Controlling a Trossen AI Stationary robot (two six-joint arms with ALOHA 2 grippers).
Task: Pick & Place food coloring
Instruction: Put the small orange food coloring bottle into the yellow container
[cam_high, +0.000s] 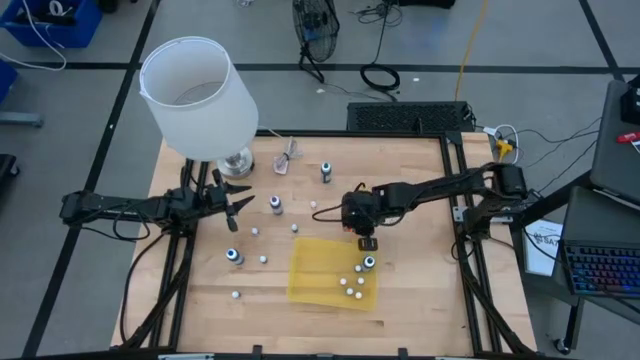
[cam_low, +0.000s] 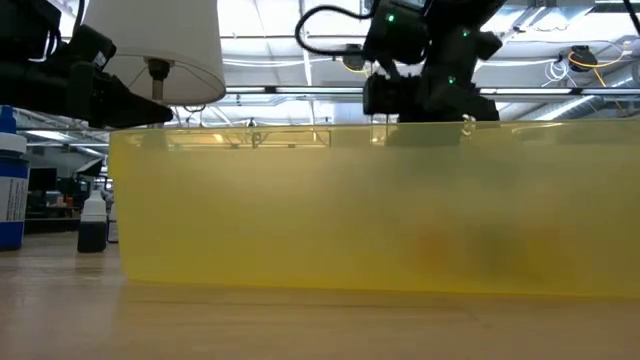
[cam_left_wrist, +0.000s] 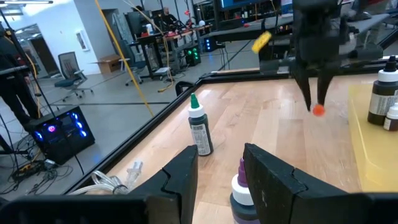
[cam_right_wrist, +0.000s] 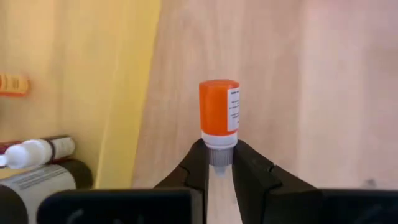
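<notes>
Right pincer (cam_right_wrist: 217, 163), closed on the white neck of a small orange food-coloring bottle (cam_right_wrist: 219, 115), hangs just beside the edge of the yellow tray (cam_high: 318, 268), over bare table (cam_high: 420, 200). Inside the tray, near that edge, lie several bottles already placed, one of them dark-bodied (cam_high: 369, 263) and the rest small and white-capped. To do this step well, the bottle should be carried a little farther over the tray floor, clear of those bottles, lowered close to the surface, and only then released, since a round bottle dropped from height would probably roll or bounce over the low wall. Farther from the tray, loose bottles remain scattered on the table, among them a green-capped one (cam_left_wrist: 199, 129). Beyond these, well apart from the tray, the left pincer (cam_high: 236, 203) waits near the lamp (cam_high: 198, 96) with its fingers partly apart; a dark bottle (cam_left_wrist: 241, 194) shows between them, though whether they touch it cannot be told.
</notes>
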